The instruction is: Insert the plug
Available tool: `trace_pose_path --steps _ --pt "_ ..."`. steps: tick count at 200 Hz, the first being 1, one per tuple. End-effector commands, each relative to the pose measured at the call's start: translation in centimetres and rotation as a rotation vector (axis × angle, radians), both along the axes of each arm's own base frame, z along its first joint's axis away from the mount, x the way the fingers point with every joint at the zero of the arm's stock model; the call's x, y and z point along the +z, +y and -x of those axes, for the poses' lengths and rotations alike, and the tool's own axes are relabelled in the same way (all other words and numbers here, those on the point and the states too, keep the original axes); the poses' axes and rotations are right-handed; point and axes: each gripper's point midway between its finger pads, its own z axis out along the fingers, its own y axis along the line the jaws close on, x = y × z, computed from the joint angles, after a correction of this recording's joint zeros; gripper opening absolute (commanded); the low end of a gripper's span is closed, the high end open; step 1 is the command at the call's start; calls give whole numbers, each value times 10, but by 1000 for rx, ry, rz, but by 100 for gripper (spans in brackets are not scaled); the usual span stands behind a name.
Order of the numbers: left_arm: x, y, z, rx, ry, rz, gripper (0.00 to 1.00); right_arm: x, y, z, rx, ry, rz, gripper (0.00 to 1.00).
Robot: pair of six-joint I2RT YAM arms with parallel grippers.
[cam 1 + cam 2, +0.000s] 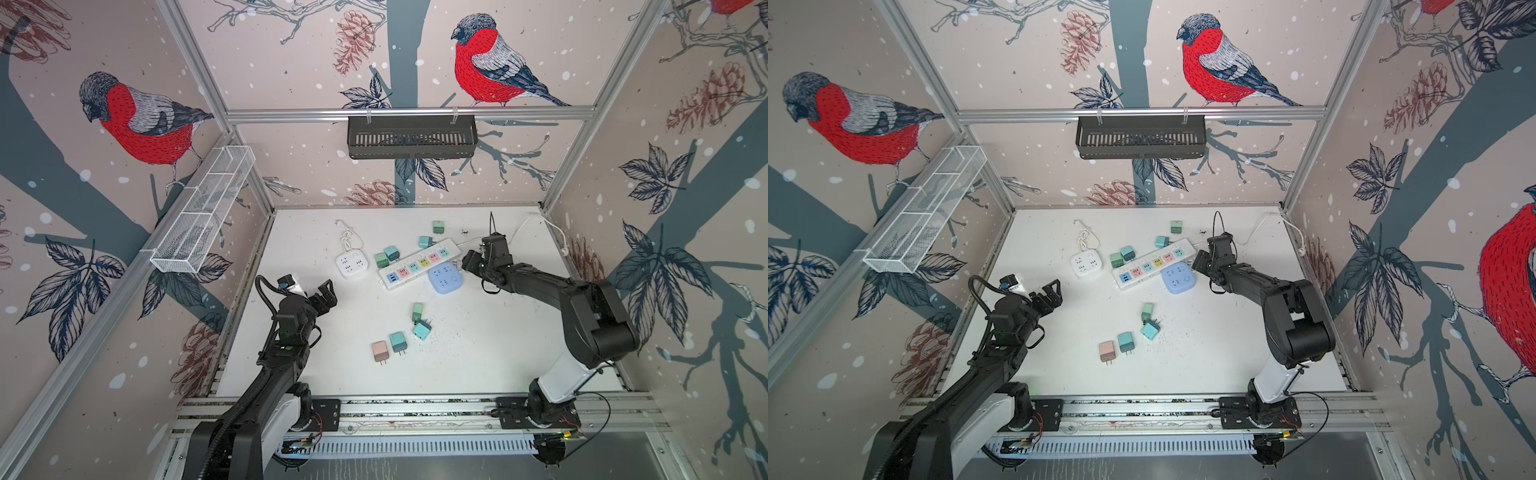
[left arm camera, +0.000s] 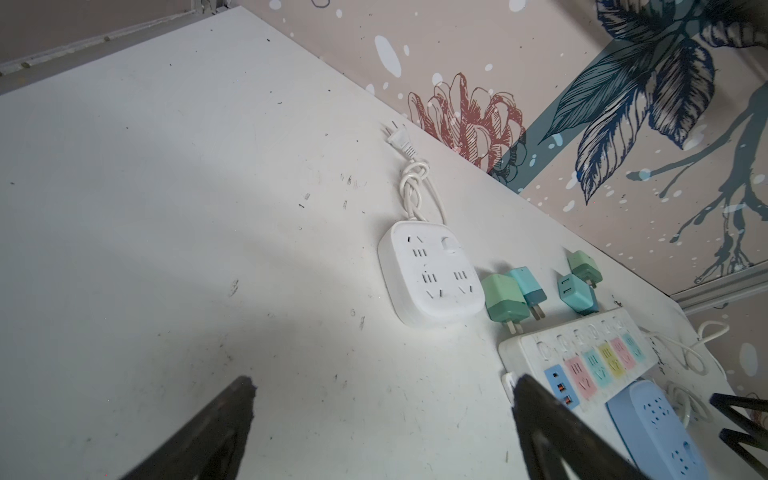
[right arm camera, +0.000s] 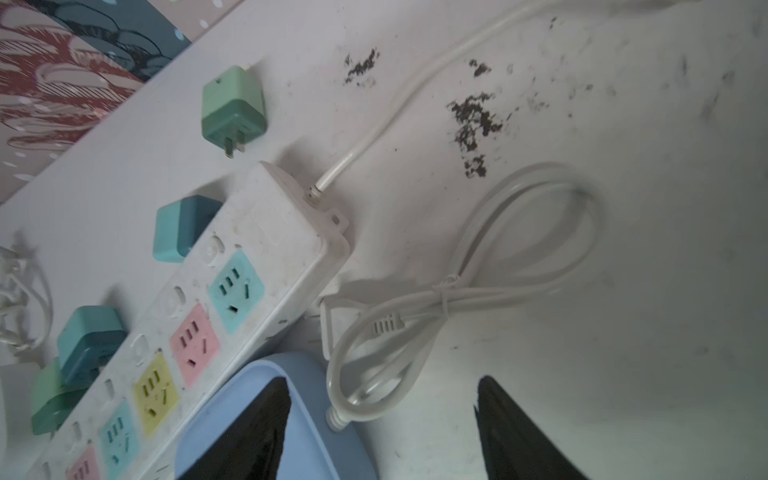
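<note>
Both my grippers are empty. My right gripper [image 3: 382, 384] hangs low over the bundled white cord [image 3: 446, 297] of the blue socket [image 3: 328, 453]. Its fingers [image 3: 511, 428] stand a middling gap apart, with the cord's loop and the plug lying below them. My left gripper [image 2: 382, 415] waits with fingers spread wide above bare table [image 2: 166, 208], well apart from the work. The plug [image 3: 384, 326] lies flat on the table just beside the end of the power strip [image 3: 274, 216], tied into the cord bundle. I judge this to be the reach-and-grasp step, with nothing inserted yet. Next I should centre over the plug body, close on its sides and carry it toward a free coloured outlet. From here I cannot tell whether the tie leaves enough slack, and the prongs are hard to make out.
</note>
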Motion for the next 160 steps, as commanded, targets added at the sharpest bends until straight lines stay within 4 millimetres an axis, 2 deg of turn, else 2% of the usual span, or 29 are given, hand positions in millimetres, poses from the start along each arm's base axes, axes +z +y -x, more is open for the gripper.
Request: trace_pose_path --steps 1,23,48,71,98,160 --pt "24 -14 1 -85 -130 -11 96 -9 -5 1 -36 32 55 75" --pt "33 -21 8 -126 -190 -24 96 -18 -3 1 -41 49 82 86" --pt "35 -20 8 -119 -201 -27 96 -31 -4 -2 -51 84 129 90" --pt "31 -21 4 -122 -177 -27 96 -41 -4 -6 -48 127 160 89" --pt "28 -24 -2 -135 -152 -27 97 -45 -8 -3 -46 138 185 87" --pt "28 -21 0 -118 -154 -29 97 -61 -15 30 -24 188 175 77"
